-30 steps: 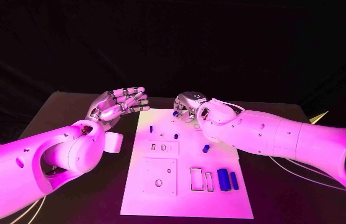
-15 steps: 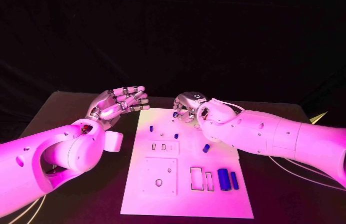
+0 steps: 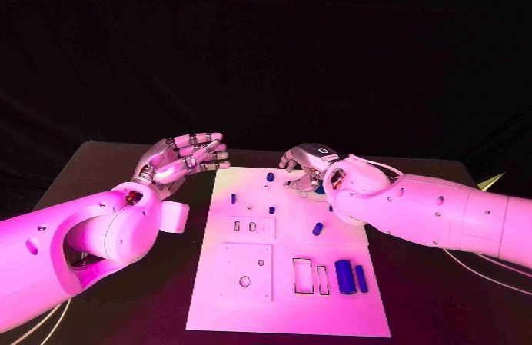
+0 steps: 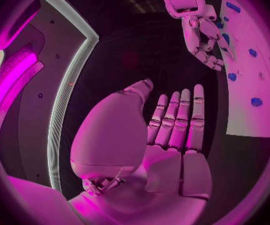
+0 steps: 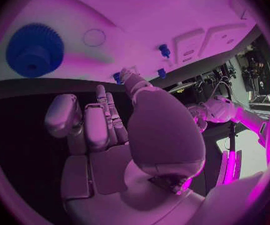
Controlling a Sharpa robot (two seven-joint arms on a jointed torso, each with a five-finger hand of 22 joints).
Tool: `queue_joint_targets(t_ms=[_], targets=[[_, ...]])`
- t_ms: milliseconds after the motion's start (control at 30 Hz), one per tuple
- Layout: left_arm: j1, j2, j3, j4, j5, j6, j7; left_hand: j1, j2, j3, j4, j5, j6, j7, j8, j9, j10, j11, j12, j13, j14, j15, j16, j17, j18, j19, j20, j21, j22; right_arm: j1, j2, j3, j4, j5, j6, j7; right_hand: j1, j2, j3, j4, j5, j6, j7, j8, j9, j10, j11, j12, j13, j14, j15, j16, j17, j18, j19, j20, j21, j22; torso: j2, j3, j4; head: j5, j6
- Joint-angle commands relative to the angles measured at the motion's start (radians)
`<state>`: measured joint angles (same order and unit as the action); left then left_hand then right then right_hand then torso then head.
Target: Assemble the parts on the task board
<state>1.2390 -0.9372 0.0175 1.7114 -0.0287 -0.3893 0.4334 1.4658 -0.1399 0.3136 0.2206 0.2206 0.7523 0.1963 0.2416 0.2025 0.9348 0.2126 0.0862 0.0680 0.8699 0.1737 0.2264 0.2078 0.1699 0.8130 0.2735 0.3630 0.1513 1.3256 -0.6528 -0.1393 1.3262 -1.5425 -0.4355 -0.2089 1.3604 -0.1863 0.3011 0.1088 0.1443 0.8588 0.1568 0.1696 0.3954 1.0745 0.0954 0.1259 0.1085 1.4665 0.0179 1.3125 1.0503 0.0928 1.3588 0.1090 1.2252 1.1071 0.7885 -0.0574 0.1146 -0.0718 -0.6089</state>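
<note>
The white task board [image 3: 288,299] lies in the middle of the table. Small blue pegs stand on it: one at the far edge [image 3: 270,177], one left of it [image 3: 233,198], one nearer [image 3: 271,208]. A short blue piece [image 3: 317,228] lies further right. Two long blue pieces [image 3: 343,276] sit at the near right. My right hand [image 3: 305,168] hovers over the board's far right corner, fingers curved down and holding nothing. A blue gear [image 5: 34,50] sits on the board under its wrist. My left hand [image 3: 183,159] is raised left of the board, open and holding nothing.
Recessed slots [image 3: 251,226] and a square plate [image 3: 246,272] mark the board's left half. Black table [image 3: 100,168] surrounds the board. From the left wrist, the right hand [image 4: 197,30] hangs beside the board [image 4: 254,115].
My right hand has moved to the right along the board's far edge, away from the far blue peg, which now stands uncovered. The left hand has not moved.
</note>
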Motion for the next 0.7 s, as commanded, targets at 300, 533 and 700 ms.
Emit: queue_joint_targets(t_ms=[300,533,700], targets=[[0.002,-0.014,0.001,-0.004,-0.002,0.031,0.008,-0.008,-0.003,-0.002,0.005,-0.006,-0.004,0.074,-0.006,-0.001,-0.001,0.004,-0.007,-0.001,-0.005,0.002,-0.006,0.001,0.009,-0.007,-0.002,0.004,0.001,0.031,-0.173,0.011,0.112,0.205,-0.023,0.081,0.012,-0.050,0.134,0.017,0.043,0.079,-0.004,0.003,0.002,0.238,-0.031,0.068,0.044,0.027,-0.029,0.061,0.094,-0.018,0.052,-0.015,0.086,0.123,-0.006,0.0093,-0.0129,-0.011,0.003],[0.002,-0.018,0.001,-0.005,-0.002,0.036,0.006,-0.008,-0.003,-0.002,0.005,-0.006,-0.004,0.074,-0.006,-0.001,-0.001,0.004,-0.007,-0.001,-0.005,0.002,-0.006,0.001,0.009,-0.007,-0.002,0.004,0.001,0.037,-0.206,0.012,0.086,0.256,0.096,0.082,-0.029,-0.064,0.013,0.035,0.057,0.011,-0.007,0.008,0.025,0.285,-0.036,1.038,1.035,0.069,-0.031,0.182,0.333,-0.049,0.117,-0.023,0.199,0.276,-0.006,0.0109,-0.0154,-0.011,0.001],[0.002,-0.018,0.001,-0.005,-0.002,0.039,0.004,-0.008,-0.003,-0.002,0.005,-0.006,-0.004,0.074,-0.006,-0.001,-0.001,0.004,-0.007,-0.001,-0.005,0.002,-0.006,0.001,0.009,-0.007,-0.002,0.004,0.001,0.037,-0.200,0.011,0.057,0.259,0.149,0.067,0.019,-0.029,-0.093,0.075,0.074,-0.040,0.009,0.033,0.041,0.324,-0.016,1.228,1.233,0.085,-0.014,0.224,0.426,-0.063,0.147,-0.003,0.251,0.345,-0.005,0.0100,-0.0143,-0.008,0.000]])
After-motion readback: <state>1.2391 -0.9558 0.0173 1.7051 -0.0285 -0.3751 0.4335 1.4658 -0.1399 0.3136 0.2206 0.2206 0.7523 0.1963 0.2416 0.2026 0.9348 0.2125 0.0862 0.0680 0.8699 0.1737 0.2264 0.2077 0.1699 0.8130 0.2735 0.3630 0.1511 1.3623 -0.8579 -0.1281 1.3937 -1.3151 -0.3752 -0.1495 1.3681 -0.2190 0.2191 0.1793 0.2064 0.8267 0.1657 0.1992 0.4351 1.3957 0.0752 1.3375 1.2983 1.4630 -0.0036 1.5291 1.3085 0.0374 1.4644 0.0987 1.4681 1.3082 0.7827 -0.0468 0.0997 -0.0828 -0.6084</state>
